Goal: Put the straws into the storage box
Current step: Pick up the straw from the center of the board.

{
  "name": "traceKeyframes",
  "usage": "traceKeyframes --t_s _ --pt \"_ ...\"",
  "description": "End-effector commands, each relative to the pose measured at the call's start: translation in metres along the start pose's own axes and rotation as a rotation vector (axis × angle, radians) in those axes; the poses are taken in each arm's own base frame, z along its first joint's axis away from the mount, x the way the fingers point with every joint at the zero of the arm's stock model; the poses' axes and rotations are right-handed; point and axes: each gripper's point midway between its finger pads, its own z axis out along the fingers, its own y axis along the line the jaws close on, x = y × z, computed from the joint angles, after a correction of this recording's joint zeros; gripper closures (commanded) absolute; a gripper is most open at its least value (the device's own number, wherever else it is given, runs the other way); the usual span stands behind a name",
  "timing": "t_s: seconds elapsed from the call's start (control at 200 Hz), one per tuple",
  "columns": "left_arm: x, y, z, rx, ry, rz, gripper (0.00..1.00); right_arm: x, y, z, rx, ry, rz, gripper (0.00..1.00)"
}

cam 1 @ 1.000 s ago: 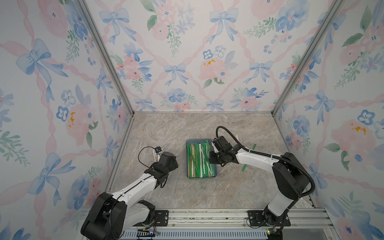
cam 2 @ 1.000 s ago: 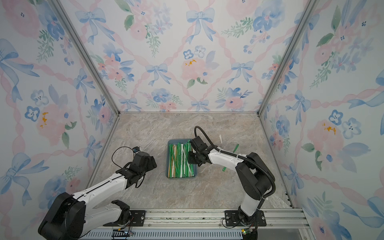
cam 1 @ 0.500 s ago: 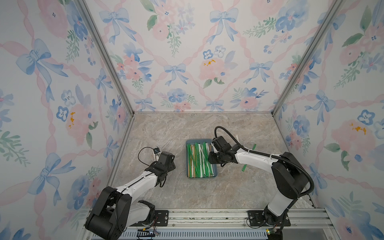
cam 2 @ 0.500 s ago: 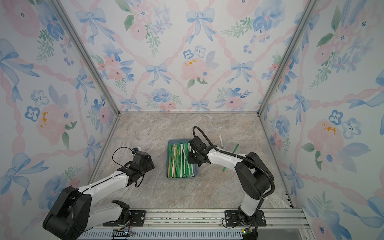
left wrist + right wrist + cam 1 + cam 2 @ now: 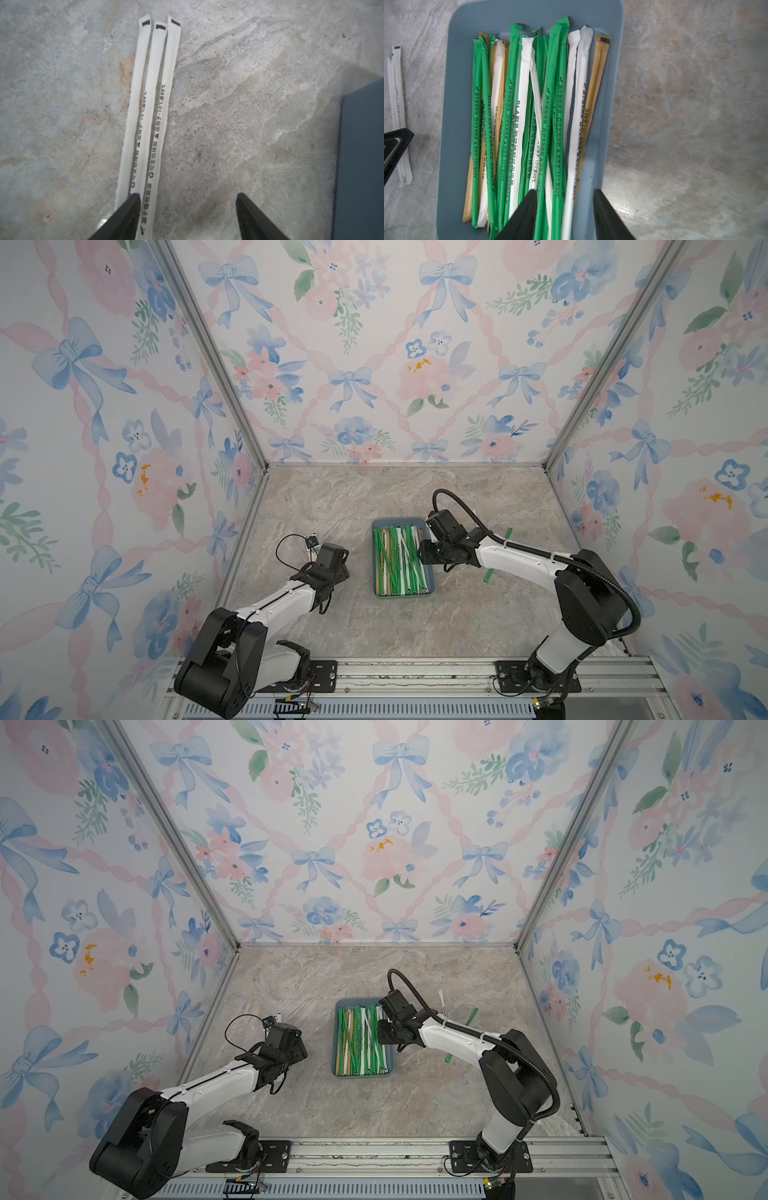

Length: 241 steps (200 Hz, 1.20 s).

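With left jaws wide open, empty, over three white straws (image 5: pixel 154 93) on the desk (image 5: pixel 249 104) just beside the storage box (image 5: pixel 363 166), scoot sideways, get all three between, pinch softly. Right jaws part open, empty, above that box.

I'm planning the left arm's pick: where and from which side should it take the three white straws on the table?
Across the white straws where they bunch tightest, away from the fanned ends, coming from straight above. They lie flat on the table, side by side and nearly parallel, so one pinch across their width should gather all three. The open left pincer sits offset from them; I'd shift it to straddle them.
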Motion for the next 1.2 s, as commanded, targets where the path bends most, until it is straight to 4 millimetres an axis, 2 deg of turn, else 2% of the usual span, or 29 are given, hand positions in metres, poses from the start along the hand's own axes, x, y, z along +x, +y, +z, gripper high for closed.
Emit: traceKeyframes --t_s 0.0,0.06,0.24,0.375,0.525,0.79,0.965,1.2 --pt "0.008 0.01 0.004 -0.044 0.027 0.035 0.25 0.008 -0.012 -0.004 0.048 0.018 -0.02 0.53" --pt "0.009 0.011 0.005 -0.049 0.032 0.039 0.26 0.003 -0.01 -0.012 0.037 -0.003 -0.02 0.53" --pt "0.012 0.013 0.009 -0.062 0.044 0.048 0.28 0.003 -0.015 -0.014 0.043 -0.006 -0.014 0.53" --pt "0.014 0.012 0.01 -0.06 0.056 0.053 0.33 0.003 -0.021 -0.017 0.05 -0.008 -0.009 0.53" --pt "0.015 0.006 0.012 -0.042 0.073 0.063 0.46 0.004 -0.028 -0.019 0.063 -0.01 -0.002 0.53" --pt "0.023 0.001 0.016 -0.031 0.109 0.081 0.78 0.0 -0.052 -0.029 0.089 -0.027 0.041 0.53" --pt "0.022 -0.01 0.014 -0.008 0.104 0.11 0.85 -0.002 -0.069 -0.037 0.096 -0.038 0.078 0.53" --pt "0.021 -0.041 0.006 0.055 0.087 0.149 0.92 -0.002 -0.083 -0.045 0.102 -0.051 0.114 0.53"
